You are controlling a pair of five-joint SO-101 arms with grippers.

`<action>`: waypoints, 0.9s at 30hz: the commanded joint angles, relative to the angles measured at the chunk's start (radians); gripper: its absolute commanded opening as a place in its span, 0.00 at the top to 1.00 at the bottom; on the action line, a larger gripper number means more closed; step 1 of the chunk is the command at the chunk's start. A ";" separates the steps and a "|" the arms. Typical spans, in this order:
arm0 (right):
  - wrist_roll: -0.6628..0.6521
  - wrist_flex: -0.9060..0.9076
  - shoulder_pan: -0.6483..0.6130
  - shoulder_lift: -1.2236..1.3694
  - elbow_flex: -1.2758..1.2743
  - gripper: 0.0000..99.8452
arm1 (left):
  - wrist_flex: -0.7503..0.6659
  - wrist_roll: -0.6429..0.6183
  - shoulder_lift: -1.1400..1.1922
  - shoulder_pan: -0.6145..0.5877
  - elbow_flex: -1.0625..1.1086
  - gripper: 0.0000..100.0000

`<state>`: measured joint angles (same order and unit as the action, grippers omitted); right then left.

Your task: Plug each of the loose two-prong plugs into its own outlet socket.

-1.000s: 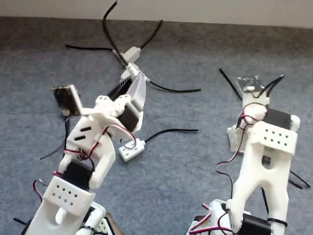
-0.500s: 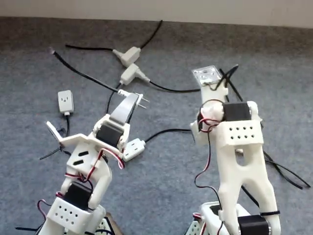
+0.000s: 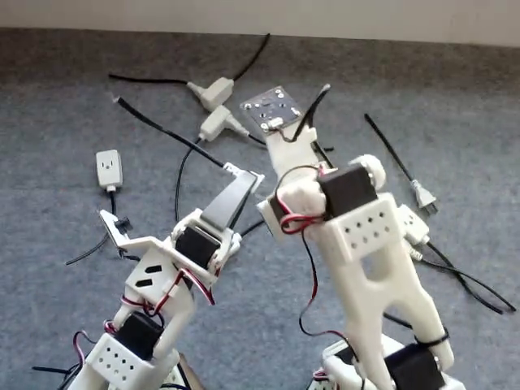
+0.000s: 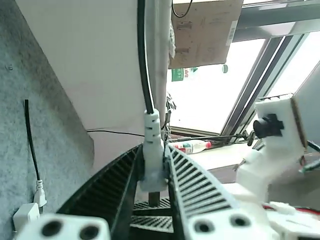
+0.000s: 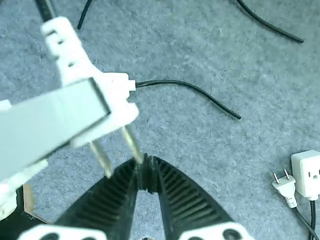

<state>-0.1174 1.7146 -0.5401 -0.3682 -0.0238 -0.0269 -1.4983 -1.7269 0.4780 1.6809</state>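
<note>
High view: two arms over grey carpet (image 3: 455, 97), one plug held off it between them.
Near: left gripper (image 4: 153, 152) clamped tight on a white two-prong plug (image 5: 120, 100), black cord (image 4: 142, 55) running from it, prongs pointing at the right gripper (image 5: 145, 169), whose fingers are closed together, tips just at one prong's end. Beyond, on the carpet: white outlet socket (image 3: 108, 167) on the left arm's side, loose plug (image 3: 424, 197) on the right arm's side, two white cord ends (image 3: 215, 123) farthest. Green label (image 4: 182, 74) at a window, print too small to read.

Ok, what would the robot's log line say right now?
left gripper: shut on white plug | right gripper: shut, near that plug's prongs | status: not plugged in yet
</note>
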 commanded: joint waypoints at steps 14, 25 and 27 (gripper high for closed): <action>0.017 0.039 0.110 0.288 0.341 0.99 | 0.132 0.126 -0.025 0.209 0.018 0.99; 0.014 0.048 0.173 0.286 0.331 0.99 | 0.132 0.123 -0.025 0.166 0.018 0.99; 0.012 0.048 0.242 0.286 0.331 0.99 | 0.130 0.123 -0.025 0.125 0.018 0.99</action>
<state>-0.1112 1.7254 -0.3805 -0.0690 0.2524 0.1020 -1.3802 -1.7469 0.6283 1.6809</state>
